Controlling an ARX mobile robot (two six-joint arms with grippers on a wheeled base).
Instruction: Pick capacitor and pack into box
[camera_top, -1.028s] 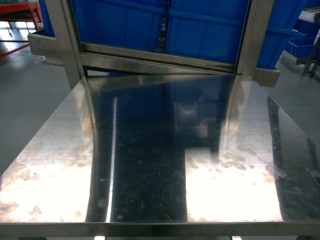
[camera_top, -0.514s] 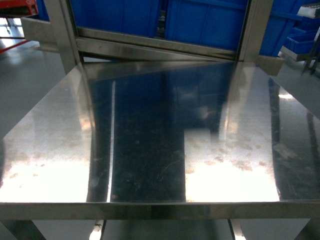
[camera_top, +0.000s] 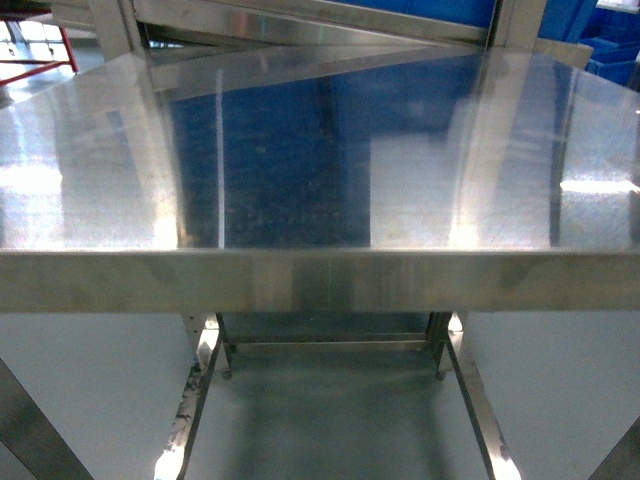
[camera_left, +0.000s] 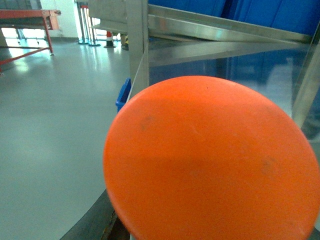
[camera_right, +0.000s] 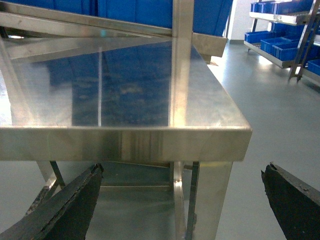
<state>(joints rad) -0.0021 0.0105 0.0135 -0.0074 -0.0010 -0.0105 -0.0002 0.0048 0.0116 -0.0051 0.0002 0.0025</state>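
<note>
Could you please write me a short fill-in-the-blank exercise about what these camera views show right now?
1. The steel table top carries ____ objects in the head view.
2. An ____ round object fills the left wrist view.
3. The right gripper has its jaws ____.
4. The bins on the shelf are ____.

Missing words: no; orange; open; blue
</note>
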